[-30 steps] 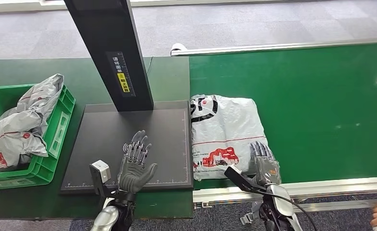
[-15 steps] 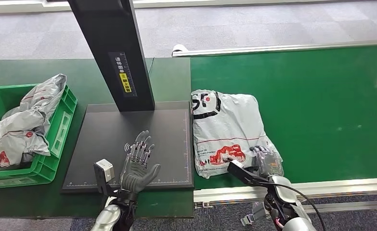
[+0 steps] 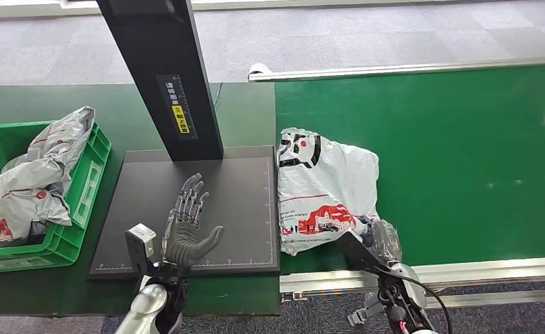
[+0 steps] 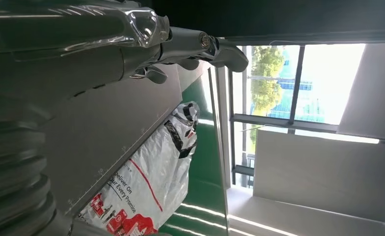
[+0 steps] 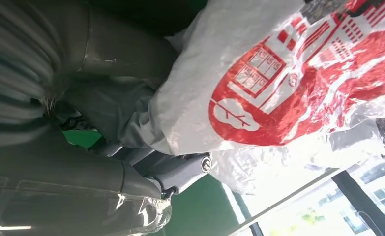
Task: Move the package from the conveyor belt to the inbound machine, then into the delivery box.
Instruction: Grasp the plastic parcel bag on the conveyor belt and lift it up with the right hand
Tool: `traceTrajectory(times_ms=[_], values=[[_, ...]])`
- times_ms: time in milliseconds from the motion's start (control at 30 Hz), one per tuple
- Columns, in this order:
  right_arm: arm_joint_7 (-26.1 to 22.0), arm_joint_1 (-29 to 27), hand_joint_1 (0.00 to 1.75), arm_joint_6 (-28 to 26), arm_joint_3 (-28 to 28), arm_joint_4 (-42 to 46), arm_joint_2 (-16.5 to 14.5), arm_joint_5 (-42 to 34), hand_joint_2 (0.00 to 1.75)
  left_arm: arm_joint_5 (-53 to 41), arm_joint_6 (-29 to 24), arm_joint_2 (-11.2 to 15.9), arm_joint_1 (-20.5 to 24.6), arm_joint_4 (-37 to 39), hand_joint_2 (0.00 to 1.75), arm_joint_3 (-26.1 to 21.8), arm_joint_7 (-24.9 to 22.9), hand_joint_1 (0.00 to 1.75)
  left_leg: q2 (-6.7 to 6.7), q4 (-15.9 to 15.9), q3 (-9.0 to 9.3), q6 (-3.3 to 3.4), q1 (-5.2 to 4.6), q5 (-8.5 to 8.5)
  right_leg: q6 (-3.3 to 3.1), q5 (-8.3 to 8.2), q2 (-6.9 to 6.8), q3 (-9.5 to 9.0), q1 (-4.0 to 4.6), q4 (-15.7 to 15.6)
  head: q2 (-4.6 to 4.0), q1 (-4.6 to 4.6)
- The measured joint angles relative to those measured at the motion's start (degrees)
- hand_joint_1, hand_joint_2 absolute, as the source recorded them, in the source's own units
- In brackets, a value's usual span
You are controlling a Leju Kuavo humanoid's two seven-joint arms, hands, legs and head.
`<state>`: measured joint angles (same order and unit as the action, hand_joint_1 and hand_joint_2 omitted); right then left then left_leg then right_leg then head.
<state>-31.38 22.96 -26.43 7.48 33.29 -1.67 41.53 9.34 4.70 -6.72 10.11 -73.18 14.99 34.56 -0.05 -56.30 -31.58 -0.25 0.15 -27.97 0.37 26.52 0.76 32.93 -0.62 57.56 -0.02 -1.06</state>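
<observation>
A white plastic package [image 3: 323, 188] with red and black print lies on the green conveyor belt [image 3: 464, 153], next to the dark platform of the inbound machine [image 3: 234, 191]. My right hand [image 3: 379, 236] grips the package's near right corner and lifts that edge, crumpling it; the right wrist view has the package [image 5: 288, 83] pressed against the hand [image 5: 131, 123]. My left hand [image 3: 187, 226] hovers over the platform, palm inward and fingers spread, holding nothing. From the left wrist I see that hand [image 4: 146, 44] and the package [image 4: 151, 182] beyond it.
A green delivery box [image 3: 81, 184] at the left holds a grey package [image 3: 36, 177]. The machine's black post [image 3: 168, 76] rises at the platform's far edge. A metal rail [image 3: 478, 268] runs along the belt's near side.
My right hand has closed on the package's near corner and raised it, so the bag has bunched and tilted up. My left hand has shifted slightly left and forward over the platform.
</observation>
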Motion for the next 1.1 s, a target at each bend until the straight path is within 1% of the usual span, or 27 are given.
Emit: traceTrajectory(times_ms=[267,333,367,433,500,600,700,767,867,967,1100], values=[[-0.1,-1.2,1.75,0.5,0.1,3.0,-0.5,-0.4,1.75,-0.3,0.0,0.5,0.1,-0.6,1.75,-0.2,0.0,0.00,0.00,0.0,0.00,0.00,-0.01,0.00,0.00,0.00,0.00,0.02,-0.02,0.0,0.00,0.00],[-0.7,-1.8,1.75,1.1,0.3,4.2,-0.6,-2.1,1.75,-1.0,-0.4,0.6,0.1,-0.9,1.75,-0.3,0.3,0.00,-0.02,0.0,-0.01,0.00,-0.01,0.00,0.00,0.00,-0.01,0.02,-0.01,0.0,0.00,0.00],[-1.3,-2.7,1.75,2.0,0.3,5.9,-0.8,-4.3,1.75,-1.9,-0.9,0.8,0.1,-1.4,1.75,-0.3,0.7,0.00,-0.06,0.0,-0.03,0.00,0.00,0.00,0.00,0.00,-0.04,0.03,-0.01,0.0,0.00,0.01],[-2.1,-5.8,1.75,4.1,0.1,12.4,-1.0,-10.1,1.75,-5.1,-2.3,1.4,0.2,-3.2,1.75,-0.7,1.5,0.00,-0.21,0.0,-0.08,-0.01,0.01,0.00,0.00,0.01,-0.12,0.05,0.01,0.0,0.00,-0.01],[-1.9,-10.0,1.75,5.7,-0.8,21.8,-1.2,-14.4,1.75,-9.3,-4.4,2.4,0.7,-5.6,1.75,-1.5,2.1,0.00,-0.29,0.0,-0.14,-0.01,0.01,0.00,0.00,0.02,-0.17,0.10,0.01,0.0,0.00,-0.01],[-1.0,-15.0,1.75,7.7,-2.6,36.1,-0.9,-16.3,1.75,-15.6,-8.1,4.2,2.2,-9.0,1.75,-3.4,2.3,0.00,-0.22,0.0,-0.23,-0.01,0.02,0.01,-0.01,0.02,-0.15,0.18,0.02,0.0,0.00,-0.01],[0.0,-16.3,1.75,11.0,-4.4,46.8,0.7,-16.6,1.75,-19.0,-10.0,6.2,4.5,-10.8,1.75,-6.4,1.5,0.00,-0.17,0.0,-0.20,-0.01,0.01,0.03,-0.01,0.01,-0.13,0.18,0.02,0.0,0.00,-0.01],[0.4,-15.3,1.75,13.2,-5.6,51.2,2.2,-16.8,1.75,-19.8,-9.8,7.4,6.0,-11.0,1.75,-8.8,1.1,0.00,-0.18,0.0,-0.18,-0.01,0.01,0.07,-0.01,-0.01,-0.13,0.14,0.01,0.0,0.00,0.01],[1.3,-11.6,1.75,16.5,-7.3,54.3,4.2,-17.5,1.75,-20.6,-9.2,8.6,8.3,-10.4,1.75,-12.2,0.9,0.00,-0.17,0.0,-0.17,-0.01,0.00,0.14,0.01,-0.07,-0.13,0.12,0.00,0.0,0.00,0.01],[2.8,-6.2,1.75,19.7,-9.9,54.9,5.3,-18.0,1.75,-20.9,-9.0,9.7,10.6,-9.0,1.75,-14.8,0.9,0.00,-0.14,0.0,-0.15,-0.02,0.00,0.17,0.00,-0.13,-0.11,0.12,0.00,0.0,0.00,0.00],[6.4,2.5,1.75,23.4,-16.0,52.8,5.3,-16.8,1.75,-21.3,-8.9,11.0,13.5,-6.5,1.75,-17.5,0.7,0.00,-0.08,0.0,-0.16,-0.08,0.02,0.21,-0.01,-0.14,-0.07,0.17,0.03,0.1,0.00,0.00]])
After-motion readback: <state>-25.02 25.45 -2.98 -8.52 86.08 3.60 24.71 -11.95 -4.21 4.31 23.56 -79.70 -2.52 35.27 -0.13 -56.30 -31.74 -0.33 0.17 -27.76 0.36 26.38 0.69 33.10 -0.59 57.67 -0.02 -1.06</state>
